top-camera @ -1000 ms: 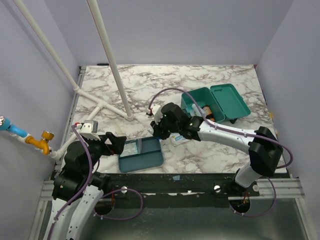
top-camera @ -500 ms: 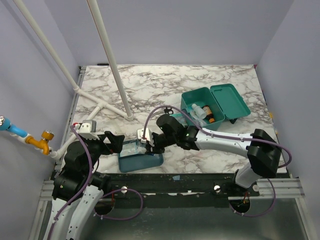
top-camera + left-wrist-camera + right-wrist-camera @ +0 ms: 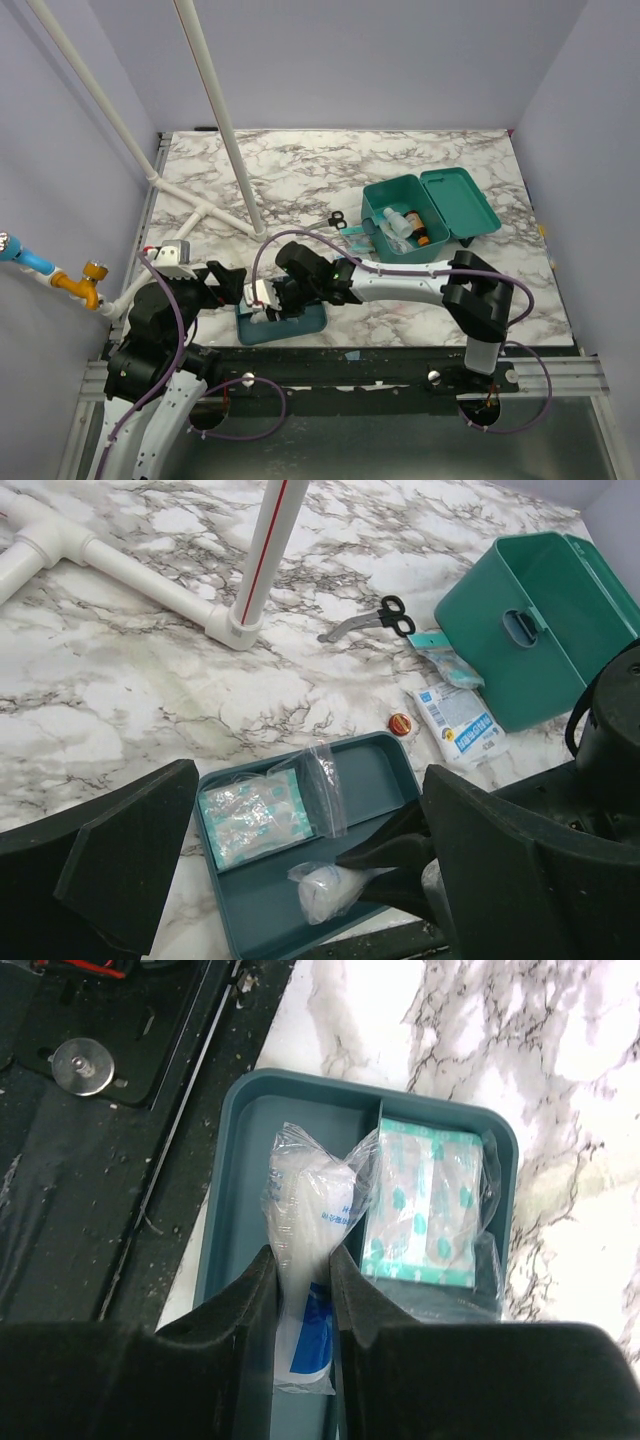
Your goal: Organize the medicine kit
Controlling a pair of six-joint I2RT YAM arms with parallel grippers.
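Right wrist view showed the right hand (image 3: 300,1270) closed on a clear plastic-wrapped white roll (image 3: 305,1210), fingers pinching its lower half, directly over the long compartment of the shallow teal divided plastic tray (image 3: 320,1105); a clear packet of teal-printed plasters (image 3: 425,1205) lay in the neighbouring compartment. The left hand (image 3: 228,283) hovered just beside the tray's left end, fingers spread wide and holding nothing. The medicine kit (image 3: 480,650), a deep teal-green plastic box with its hinged lid thrown back, sat well apart at the far right of the marbled surface (image 3: 300,170), bottles inside it; black-handled scissors (image 3: 370,623) and white sachets (image 3: 460,725) lay loose just beside it. The step looked like sorting the roll into the tray; next would probably be lowering it within the divider walls, then parting the fingers without dragging the wrapper.
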